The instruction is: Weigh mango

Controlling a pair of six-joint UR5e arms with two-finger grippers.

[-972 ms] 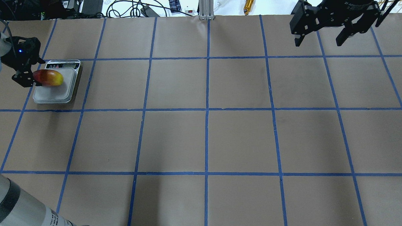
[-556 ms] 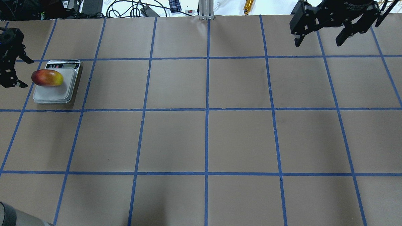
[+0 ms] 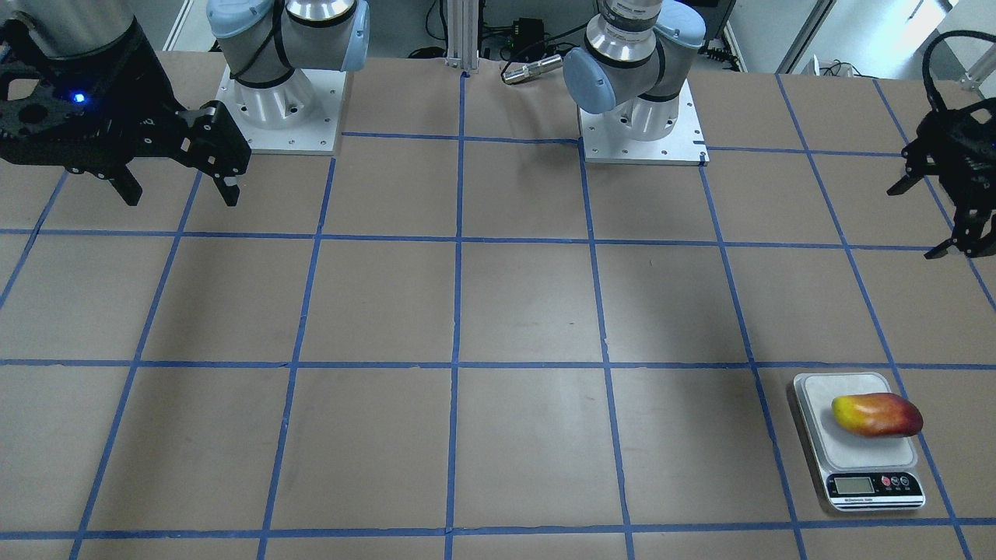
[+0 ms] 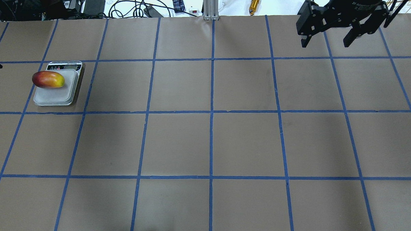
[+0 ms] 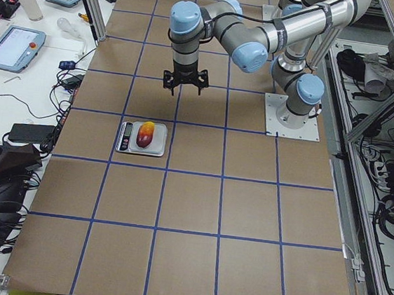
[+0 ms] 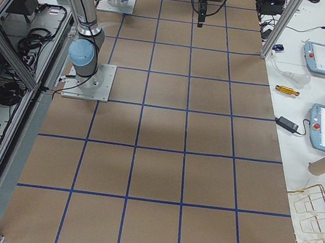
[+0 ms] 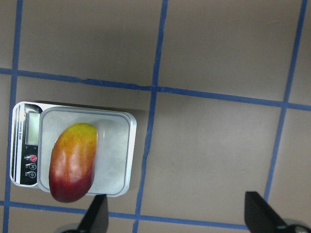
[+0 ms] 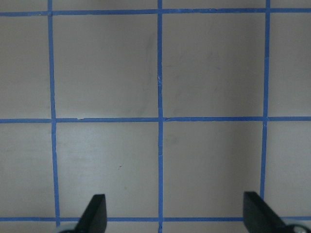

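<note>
Mango (image 3: 878, 415) lies on scale (image 3: 840, 385), beside display (image 3: 853, 486), red end overhanging edge; nothing touches it, likely so reading is true. Left gripper (image 3: 914, 221) near scale, fingers spread, empty. Right gripper (image 3: 181, 199) well apart from scale, fingers spread, idle.

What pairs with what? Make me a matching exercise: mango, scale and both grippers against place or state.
Things:
1. mango
2. scale
3. left gripper
4. right gripper

Place or state:
A. open and empty, at the opposite end of the table from the fruit
B. lies on the weighing plate, with no gripper touching it
C. sits flat on the table, display toward the operators' side
D. open and empty, the closer of the two to the fruit

Pairs: 1-B, 2-C, 3-D, 4-A
</note>
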